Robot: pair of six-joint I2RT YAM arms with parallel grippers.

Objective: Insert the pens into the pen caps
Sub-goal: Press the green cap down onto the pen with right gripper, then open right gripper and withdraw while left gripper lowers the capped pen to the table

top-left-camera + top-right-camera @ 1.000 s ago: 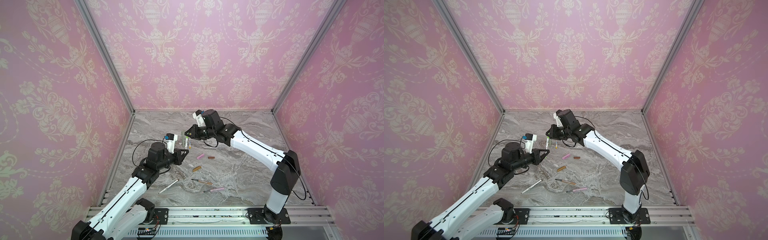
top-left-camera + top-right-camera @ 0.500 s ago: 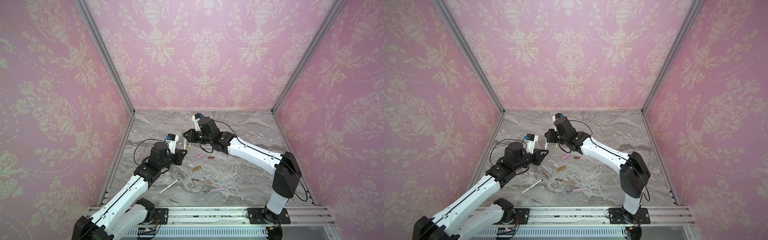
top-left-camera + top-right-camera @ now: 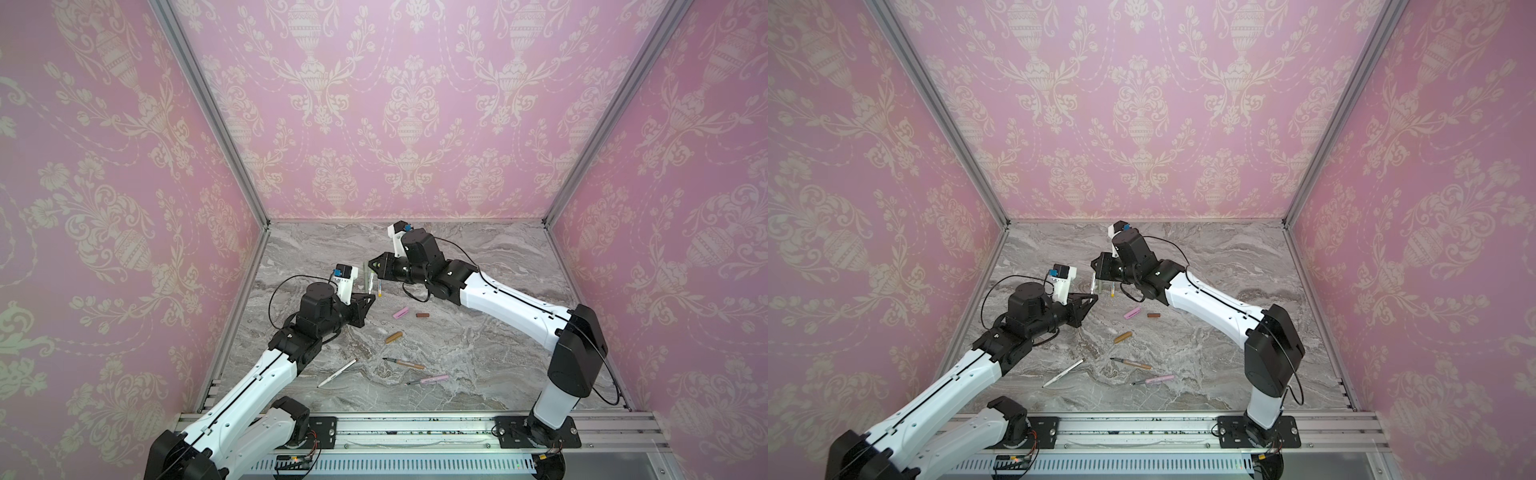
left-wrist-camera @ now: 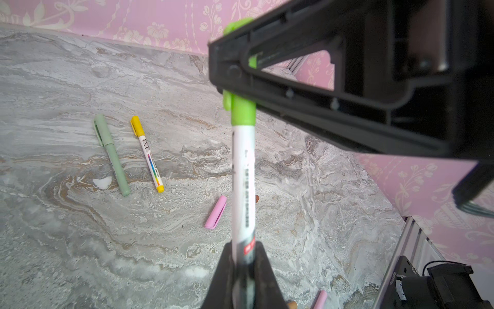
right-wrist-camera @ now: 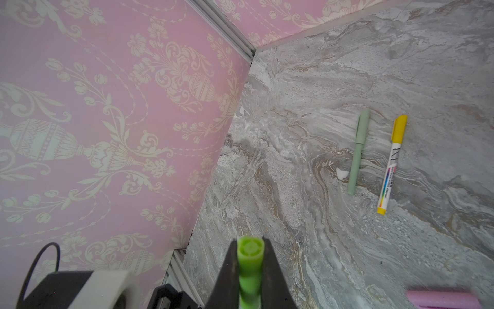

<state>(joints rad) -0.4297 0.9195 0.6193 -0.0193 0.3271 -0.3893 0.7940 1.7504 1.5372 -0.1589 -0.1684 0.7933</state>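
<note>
I run this rig in a robot test cell, a lab set-up rather than a lived-in room. Three pink damask walls [image 3: 407, 104] stand between bare aluminium posts [image 3: 212, 112] around a marble-patterned tabletop [image 3: 498, 257]. The arm bases [image 3: 536, 431] are bolted to a slotted aluminium rail [image 3: 415, 426] at the front, beside a vented cable duct [image 3: 415, 463].
</note>
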